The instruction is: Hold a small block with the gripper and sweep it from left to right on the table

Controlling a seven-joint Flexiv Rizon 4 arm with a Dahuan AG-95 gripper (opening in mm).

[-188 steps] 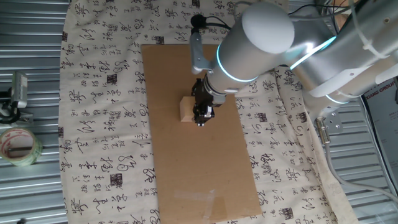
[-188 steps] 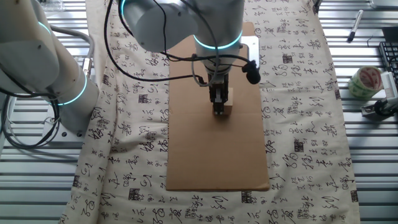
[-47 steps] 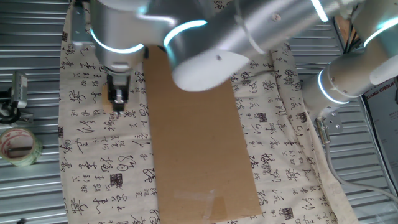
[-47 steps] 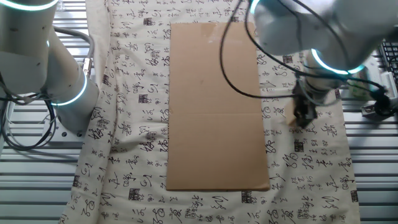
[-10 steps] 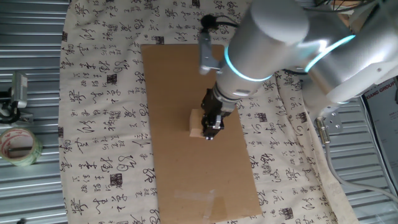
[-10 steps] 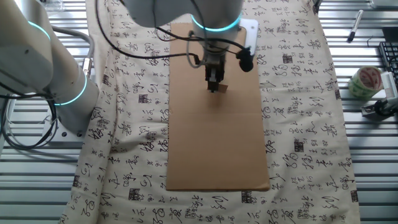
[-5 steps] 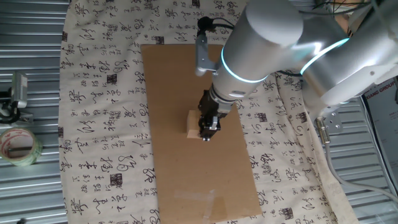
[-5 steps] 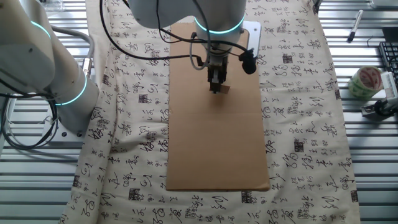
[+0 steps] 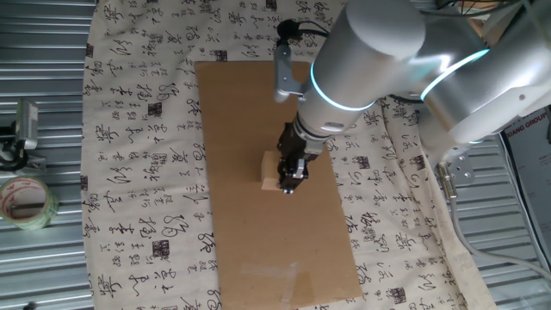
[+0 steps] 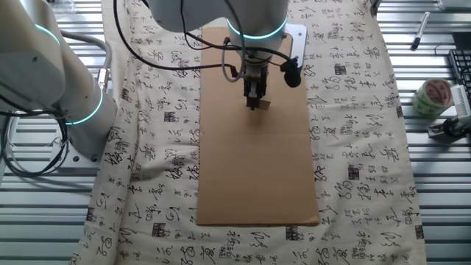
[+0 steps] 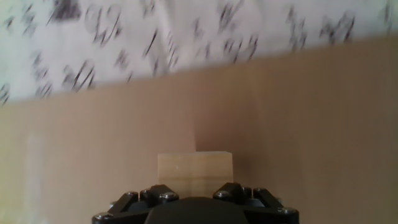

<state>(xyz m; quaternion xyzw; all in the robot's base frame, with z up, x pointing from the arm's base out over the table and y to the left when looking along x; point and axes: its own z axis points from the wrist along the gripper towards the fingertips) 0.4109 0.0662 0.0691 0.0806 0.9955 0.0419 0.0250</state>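
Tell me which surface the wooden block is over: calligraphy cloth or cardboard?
The cardboard sheet: the block, held by the gripper, is in the air above the sheet, clear of the cloth.

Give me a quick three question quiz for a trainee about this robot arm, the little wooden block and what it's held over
1. True or false: the small block lies on the printed cloth.
2. What do the gripper jaws hold?
3. Which item sits off the cloth on the ribbed metal? A tape roll, B the block, C the cardboard sheet.

Key: 1 false, it is over the cardboard sheet. 2 the small block. 3 A.
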